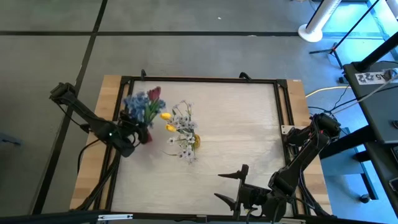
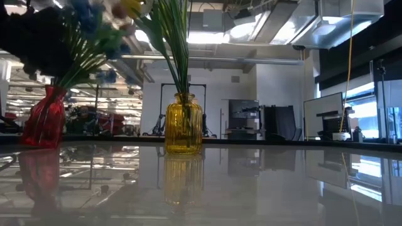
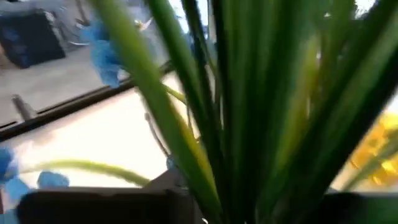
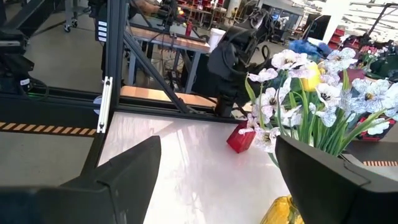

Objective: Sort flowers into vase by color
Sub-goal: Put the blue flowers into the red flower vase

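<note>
From above we see two vases on the pale table (image 1: 249,137): a red vase (image 1: 145,136) toward the left side and a yellow vase (image 1: 195,141) just to its right, nearer the middle. The red vase holds blue clustered blooms (image 1: 135,103) and a dark red bud (image 1: 153,93), fanning out toward the far edge of the table. The yellow vase carries yellow tulips (image 1: 168,121) and white wispy sprigs (image 1: 184,134). In the low view the red vase (image 2: 45,119) stands left of the yellow vase (image 2: 183,123), the red one tilted to the right and the yellow one upright, their green stems rising out of the necks. The left gripper (image 1: 129,132) sits right at the red vase, close against its bouquet; its wrist view is filled with green stems (image 3: 249,112) and a few blue petals, and we cannot tell from any view whether its fingers are apart or closed on a stem. The right gripper (image 1: 235,185) waits near the front edge of the table, right of centre, well apart from both vases, its fingers (image 4: 118,180) spread wide with nothing between them. Its wrist view looks across the table at the white and yellow flowers, with the red vase (image 4: 241,138) and the left arm's dark gripper beyond them.
</note>
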